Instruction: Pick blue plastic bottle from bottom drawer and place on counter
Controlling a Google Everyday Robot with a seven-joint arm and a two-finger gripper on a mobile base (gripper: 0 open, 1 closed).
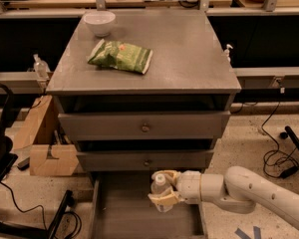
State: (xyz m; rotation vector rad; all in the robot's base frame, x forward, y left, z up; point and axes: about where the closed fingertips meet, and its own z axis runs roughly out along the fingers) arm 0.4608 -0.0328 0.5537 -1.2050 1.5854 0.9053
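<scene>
Blue plastic bottle (159,184) sat upright in the open bottom drawer (124,213), lower centre of frame, gripper (162,189) fingers clamped around it; a straight lift risked clipping the middle drawer front (189,159) and knocking it loose.

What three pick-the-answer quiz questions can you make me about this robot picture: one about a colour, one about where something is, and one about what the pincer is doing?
1. What colour is the bowl?
A. red
B. white
C. black

2. Where is the green bag?
A. on the counter
B. inside the bowl
C. under the bowl

3. What is the pincer doing?
A. lifting the bowl
B. gripping the blue plastic bottle over the open bottom drawer
C. pressing on the green bag

Answers:
1 B, the bowl looks white against the grey top.
2 A, the bag lies flat on the cabinet's top.
3 B, it clasps the bottle from both sides, above the drawer's floor.
</scene>
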